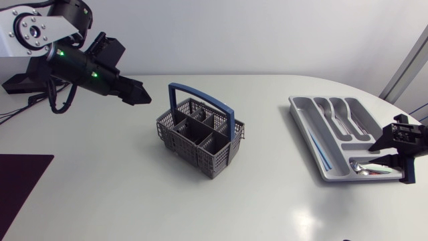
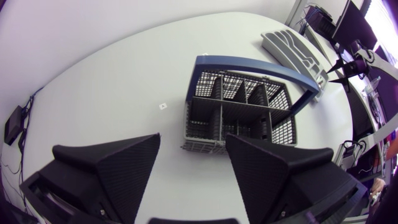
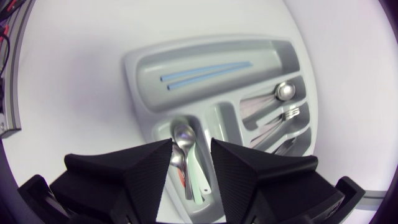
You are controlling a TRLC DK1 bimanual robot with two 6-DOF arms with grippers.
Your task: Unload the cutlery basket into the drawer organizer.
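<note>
Currently: left hand (image 2: 193, 144), spread wide, cutlery basket (image 2: 242, 106) just ahead on bench (image 1: 100, 187); right hand (image 3: 191, 149), narrowly parted, above drawer organizer (image 3: 211, 62), spoons (image 3: 183, 134) lying beneath.

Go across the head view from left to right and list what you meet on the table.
left gripper → cutlery basket → drawer organizer → right gripper, at the organizer's right end
</note>
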